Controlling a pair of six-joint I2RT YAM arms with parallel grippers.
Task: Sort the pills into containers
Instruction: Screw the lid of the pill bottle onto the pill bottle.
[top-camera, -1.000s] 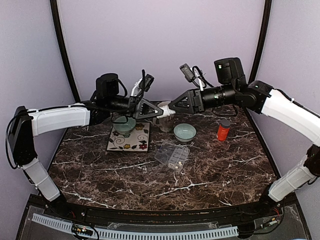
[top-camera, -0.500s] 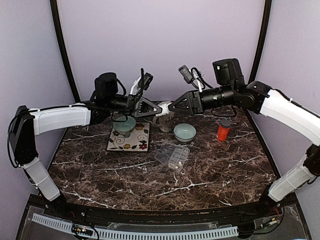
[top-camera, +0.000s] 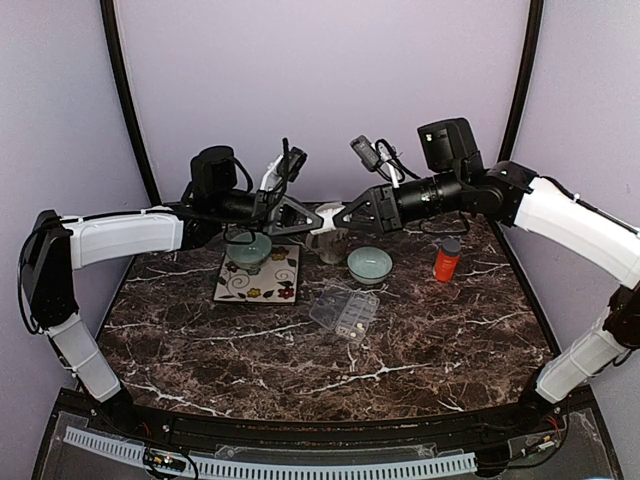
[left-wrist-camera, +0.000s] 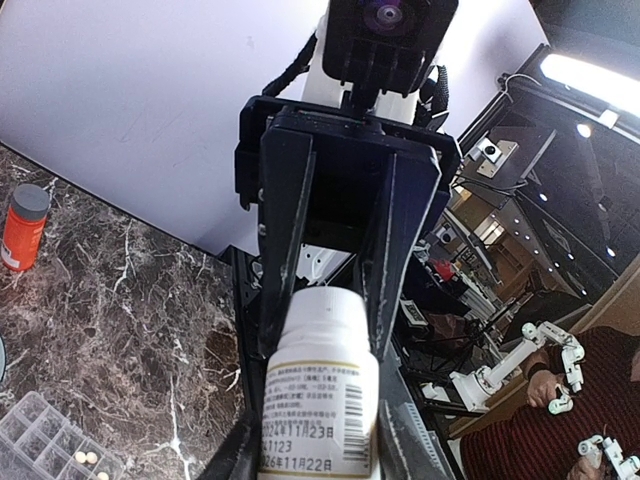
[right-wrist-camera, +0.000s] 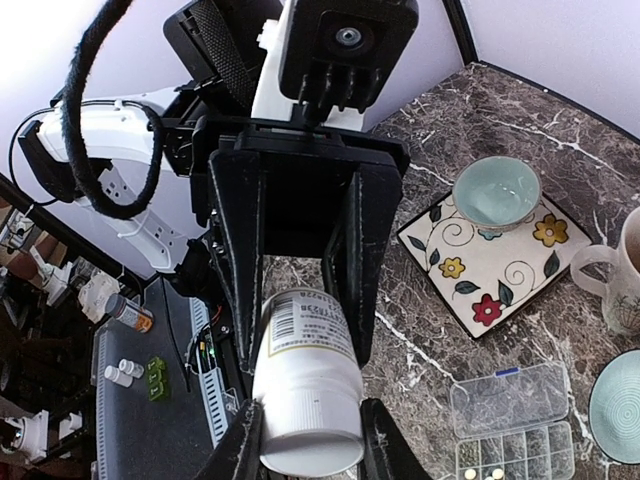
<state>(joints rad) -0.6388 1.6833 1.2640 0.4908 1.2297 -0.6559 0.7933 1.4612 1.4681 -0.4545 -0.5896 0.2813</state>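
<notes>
Both grippers meet in the air above the back of the table. They hold a white labelled pill bottle (top-camera: 328, 214) between them, lying roughly level. My left gripper (top-camera: 317, 222) is shut on the bottle's labelled body (left-wrist-camera: 320, 400). My right gripper (top-camera: 340, 217) is shut on its white cap end (right-wrist-camera: 310, 435). The clear pill box (top-camera: 345, 310) lies open on the marble below. A few pale pills (top-camera: 352, 327) sit in its near compartments, and they also show in the left wrist view (left-wrist-camera: 85, 458) and the right wrist view (right-wrist-camera: 480, 470).
An orange grey-capped bottle (top-camera: 446, 260) stands at the right. One pale green bowl (top-camera: 370, 264) sits behind the box, and another (top-camera: 250, 250) sits on a floral plate (top-camera: 258, 280). A mug (top-camera: 330, 245) stands below the grippers.
My right wrist has shifted a little to the left and turned slightly. The bottle stays held between both grippers. The left arm has barely moved.
</notes>
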